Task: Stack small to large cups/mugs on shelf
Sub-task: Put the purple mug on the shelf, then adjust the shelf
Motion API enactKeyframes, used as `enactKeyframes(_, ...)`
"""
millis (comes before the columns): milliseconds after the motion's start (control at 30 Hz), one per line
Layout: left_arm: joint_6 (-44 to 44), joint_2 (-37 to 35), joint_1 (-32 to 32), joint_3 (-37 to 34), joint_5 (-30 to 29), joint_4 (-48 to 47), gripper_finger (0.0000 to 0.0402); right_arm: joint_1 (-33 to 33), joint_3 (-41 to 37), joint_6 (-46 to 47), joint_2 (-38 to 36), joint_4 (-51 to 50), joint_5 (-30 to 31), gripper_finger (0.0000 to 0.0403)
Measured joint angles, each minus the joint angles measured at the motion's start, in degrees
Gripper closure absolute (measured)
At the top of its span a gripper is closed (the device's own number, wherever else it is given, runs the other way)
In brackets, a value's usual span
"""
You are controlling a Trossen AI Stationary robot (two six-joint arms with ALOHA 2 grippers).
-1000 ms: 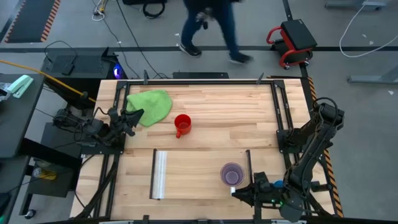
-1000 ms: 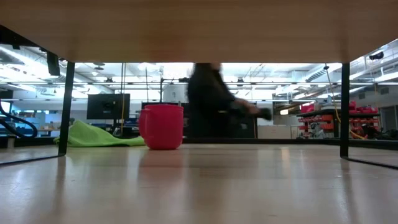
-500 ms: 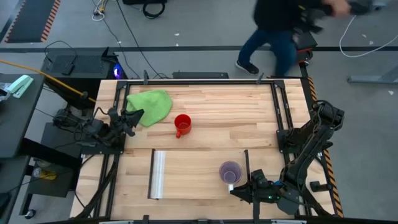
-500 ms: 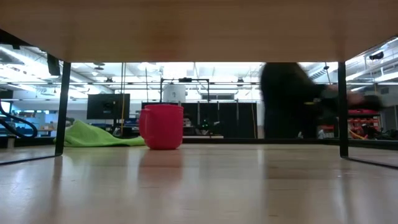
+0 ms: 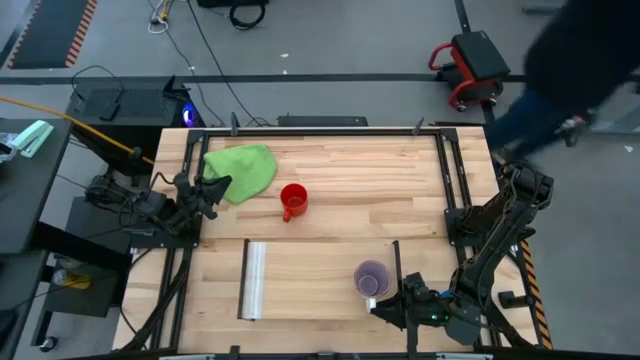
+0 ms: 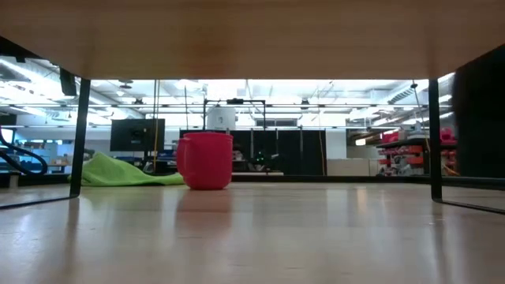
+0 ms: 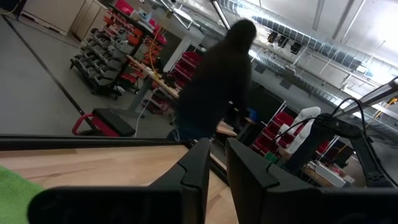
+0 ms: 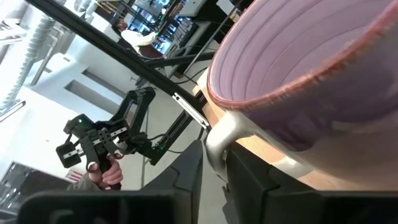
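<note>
While right gripper (image 5: pixel 385 306) opens at purple mug (image 5: pixel 372 278) handle | mug has shifted onto shelf (image 5: pixel 320 290), beside dark rail | left gripper (image 5: pixel 205 188) idle, fingers together | red mug (image 5: pixel 292 200) pending.

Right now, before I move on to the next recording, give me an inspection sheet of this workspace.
Surface: light-wood table; shelf lies flat at its near edge.
Job's things: red mug upright mid-table, off the shelf; lilac mug on the shelf by its dark rail. No other cups seen.
Clutter: green cloth at the far left.
Hands: right hand opening at the lilac mug's pale handle; left hand shut and empty by the cloth.
Cables: loose cords on the floor beyond the table.
Surroundings: a person on the floor at far right; red-framed stool.
</note>
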Motion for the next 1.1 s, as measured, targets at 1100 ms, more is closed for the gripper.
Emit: enactKeyframes(1100,0.1,0.0,-0.02,0.0,0.0,-0.01,0.0335,0.33,0.55,7.4,-0.31,-4.55,2.15,0.0258)
